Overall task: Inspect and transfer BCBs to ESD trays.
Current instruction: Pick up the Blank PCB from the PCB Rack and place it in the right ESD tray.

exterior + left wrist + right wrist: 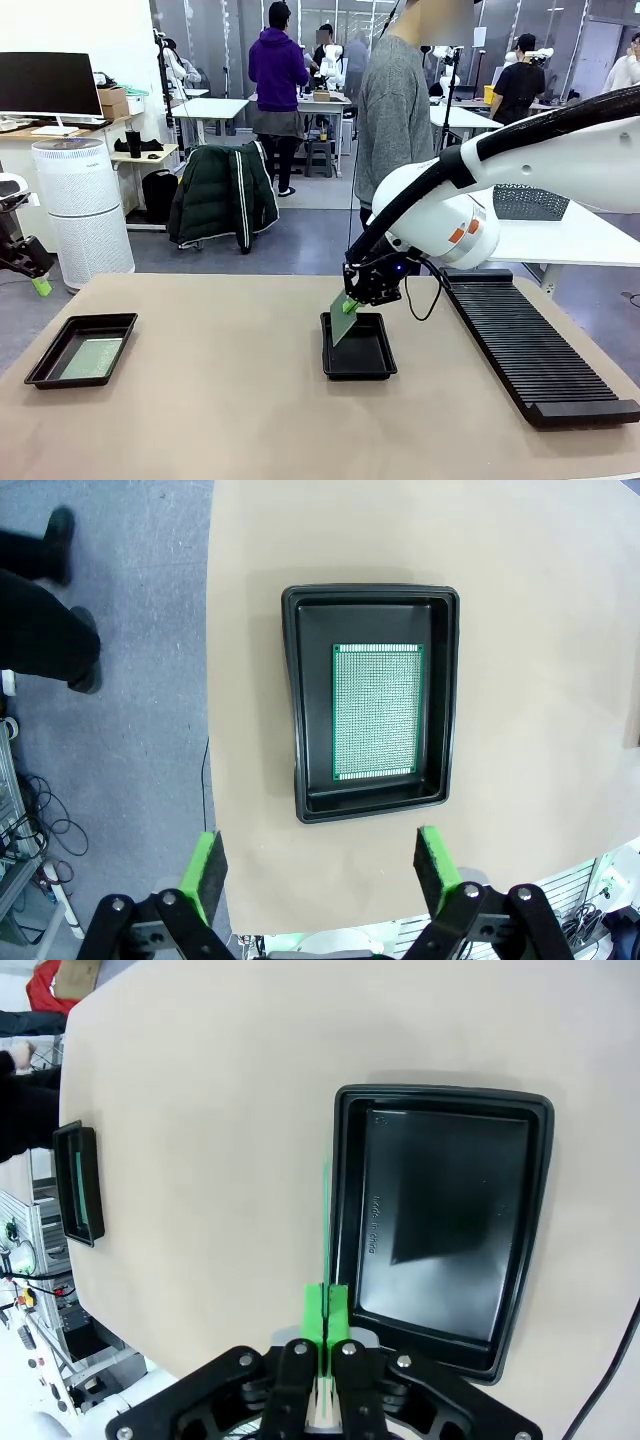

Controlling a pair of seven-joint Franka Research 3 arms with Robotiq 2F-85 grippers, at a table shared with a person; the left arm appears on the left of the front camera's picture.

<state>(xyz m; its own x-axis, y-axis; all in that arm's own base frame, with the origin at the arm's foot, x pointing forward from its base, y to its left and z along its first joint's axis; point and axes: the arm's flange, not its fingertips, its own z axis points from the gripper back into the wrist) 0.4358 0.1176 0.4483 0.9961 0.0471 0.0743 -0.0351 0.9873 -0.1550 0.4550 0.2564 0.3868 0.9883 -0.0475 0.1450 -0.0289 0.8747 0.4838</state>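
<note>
My right gripper (352, 300) is shut on the top edge of a green BCB (342, 320), which hangs tilted over the left rim of the middle ESD tray (360, 365). In the right wrist view the BCB (326, 1230) is seen edge-on between the shut fingers (337, 1312), beside that bare tray (345, 1200). A second ESD tray (45, 370) at the table's left holds another BCB (92, 357). My left gripper (318, 868) hovers open high above this tray (295, 700) and its BCB (377, 711), touching nothing. It stands at the picture's left edge (35, 278) in the front view.
A long black ribbed rack (530, 345) lies along the table's right side. A person (395, 110) stands at the far edge behind the middle tray. The left tray (77, 1182) shows small in the right wrist view. Bare table lies between the two trays.
</note>
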